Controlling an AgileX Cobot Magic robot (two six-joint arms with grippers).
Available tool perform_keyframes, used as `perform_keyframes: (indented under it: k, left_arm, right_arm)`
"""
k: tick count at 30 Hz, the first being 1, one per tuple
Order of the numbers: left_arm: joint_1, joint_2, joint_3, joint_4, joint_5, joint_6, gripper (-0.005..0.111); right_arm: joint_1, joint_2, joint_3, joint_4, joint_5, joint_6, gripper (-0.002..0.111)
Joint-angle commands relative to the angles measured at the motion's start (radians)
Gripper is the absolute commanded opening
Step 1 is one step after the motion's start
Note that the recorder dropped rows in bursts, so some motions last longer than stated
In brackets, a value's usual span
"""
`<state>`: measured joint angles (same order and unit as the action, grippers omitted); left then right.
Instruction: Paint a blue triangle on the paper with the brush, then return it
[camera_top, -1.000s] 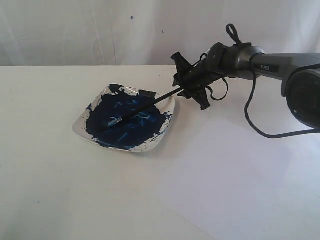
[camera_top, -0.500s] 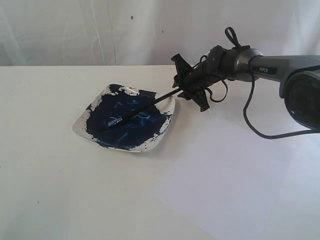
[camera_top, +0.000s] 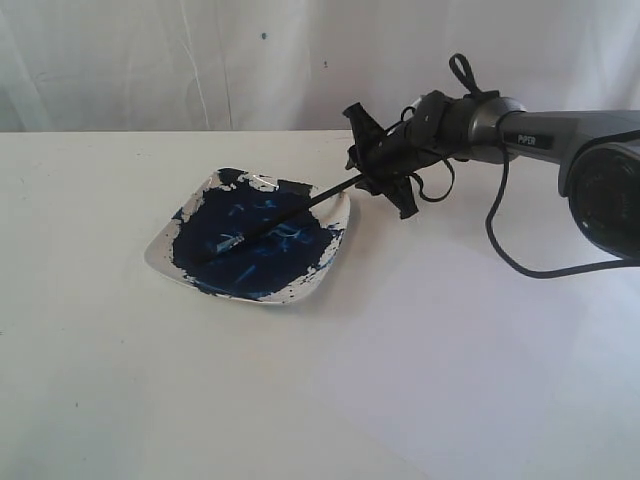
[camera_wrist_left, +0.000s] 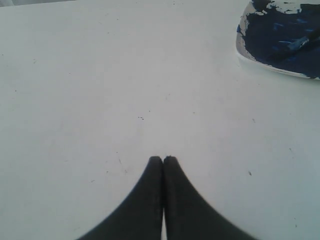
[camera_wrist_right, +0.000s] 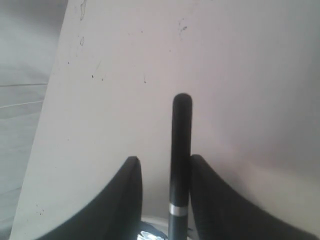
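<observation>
The brush lies slanted in the dark blue paint-smeared dish, bristles down in the paint and handle resting over the far rim. My right gripper is open around the handle's end. In the right wrist view the black handle touches one finger and a gap separates it from the other; the gripper is not clamped. The paper lies flat at the front right, with no blue triangle visible on it. My left gripper is shut on nothing, over bare table.
A corner of the dish shows in the left wrist view, well away from the left fingers. A black cable hangs in a loop under the right arm. White cloth backs the table.
The right gripper has stayed at about the same place on the handle. The brush has stayed where it lies in the dish.
</observation>
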<state>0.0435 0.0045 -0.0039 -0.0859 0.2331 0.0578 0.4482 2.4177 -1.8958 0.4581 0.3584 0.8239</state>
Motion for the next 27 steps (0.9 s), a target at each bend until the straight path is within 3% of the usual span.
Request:
perform_keyframes:
  k: [1, 27]
  left_arm:
    - [-0.008, -0.004, 0.004, -0.006, -0.001, -0.004, 0.000]
    - [-0.008, -0.004, 0.004, -0.006, -0.001, -0.004, 0.000]
  right_arm:
    - [-0.002, -0.002, -0.004, -0.003, -0.015, -0.010, 0.025]
    - [-0.002, 0.000, -0.004, -0.003, -0.014, -0.017, 0.022]
